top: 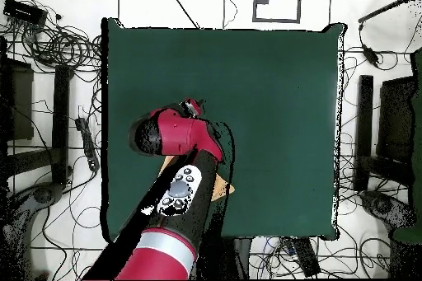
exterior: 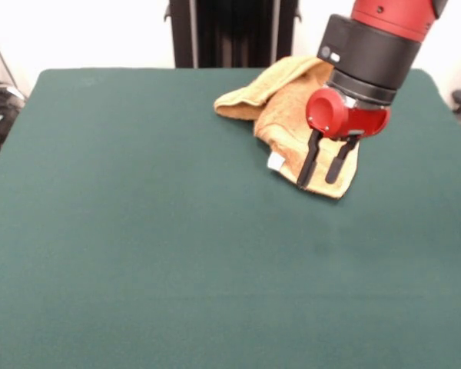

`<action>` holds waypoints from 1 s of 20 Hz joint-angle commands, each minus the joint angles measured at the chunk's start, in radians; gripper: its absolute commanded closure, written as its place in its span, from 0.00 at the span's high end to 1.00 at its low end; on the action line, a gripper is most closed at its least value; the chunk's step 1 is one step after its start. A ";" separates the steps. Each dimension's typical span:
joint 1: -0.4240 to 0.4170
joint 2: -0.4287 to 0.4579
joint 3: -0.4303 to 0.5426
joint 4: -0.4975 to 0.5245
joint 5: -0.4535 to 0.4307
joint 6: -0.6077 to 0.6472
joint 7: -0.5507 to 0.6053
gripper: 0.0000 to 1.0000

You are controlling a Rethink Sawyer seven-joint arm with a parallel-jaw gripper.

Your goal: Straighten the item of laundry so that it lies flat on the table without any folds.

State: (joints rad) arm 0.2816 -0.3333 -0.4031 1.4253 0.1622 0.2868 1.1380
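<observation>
The orange-yellow towel lies crumpled and folded over itself at the far side of the green table, close to the robot's pedestal. Its small white tag shows at the near edge. My gripper points down over the towel's near corner, its two black fingers apart with towel showing between them. I cannot tell whether the tips touch the cloth. In the overhead view the arm covers nearly all of the towel; only a small orange corner shows beside it on the table.
The black pedestal stands behind the table's far edge. Cables and equipment lie on the floor around the table, with stands on the other side. The table's right edge is well away from the towel.
</observation>
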 commanded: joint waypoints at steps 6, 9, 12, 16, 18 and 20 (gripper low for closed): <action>0.009 0.031 0.115 0.104 0.038 -0.011 0.291 1.00; 0.008 0.032 0.118 0.112 0.033 -0.038 0.292 1.00; 0.012 0.030 0.118 0.123 0.038 -0.051 0.305 1.00; 0.007 0.018 0.132 0.147 0.036 -0.059 0.302 1.00; 0.020 0.022 0.115 0.140 0.034 -0.039 0.297 1.00; 0.017 0.019 0.121 0.144 0.042 -0.034 0.301 1.00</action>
State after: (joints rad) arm 0.2820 -0.3346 -0.4031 1.4577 0.1622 0.2698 1.1380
